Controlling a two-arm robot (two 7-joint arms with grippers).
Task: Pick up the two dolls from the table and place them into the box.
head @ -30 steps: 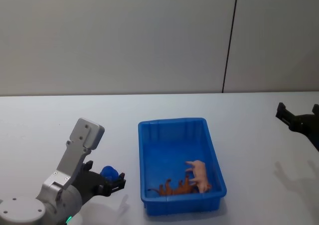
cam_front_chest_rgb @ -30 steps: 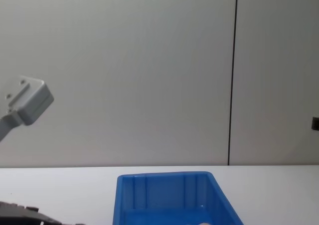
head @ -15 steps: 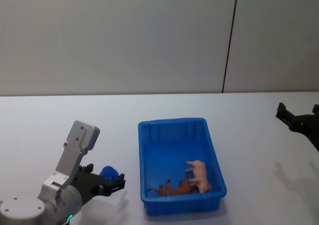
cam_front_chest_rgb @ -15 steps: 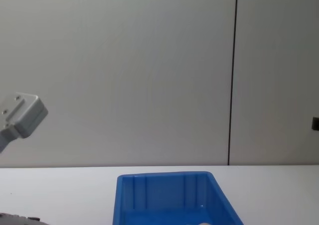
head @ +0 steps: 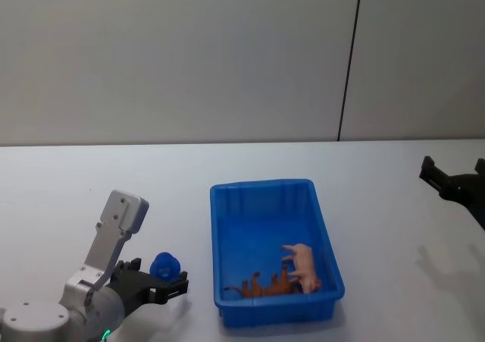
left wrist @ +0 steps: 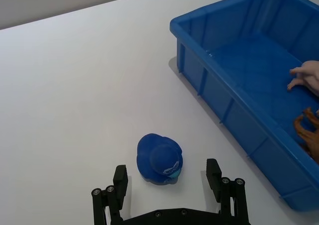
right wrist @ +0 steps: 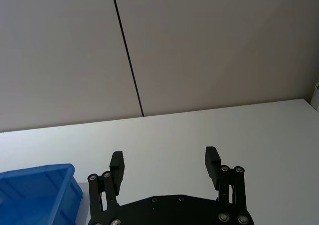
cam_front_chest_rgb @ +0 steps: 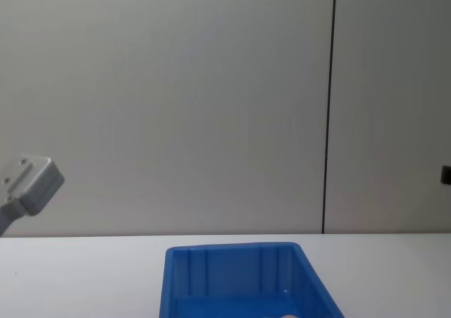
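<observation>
- Blue is the small doll (head: 166, 266), a duck-like toy in a cap, lying on the white tabletop (head: 68, 190) just ahead of the left end effector (head: 168, 286) and in line with the gap between its fingers.
- Left end effector: low over the tabletop near the robot's body, with its black fingers (left wrist: 120, 177) spread wide on either side of the blue doll and not touching it. It holds nothing.
- To the right of the left end effector, near it, stands the blue box (head: 261, 187) on the tabletop; the blue doll lies outside the box, near its left wall.
- Inside the box, at the corner nearest the robot and on the side away from the left end effector, lie a pink doll (head: 305, 264) shaped like a pig and an orange doll (head: 267, 284) shaped like a four-legged animal, touching each other on the box floor.
- Right end effector (head: 453, 177): well to the right of the box, raised above the tabletop, with its fingers (right wrist: 116, 163) wide apart and empty; the box is on its left, well apart from it.
</observation>
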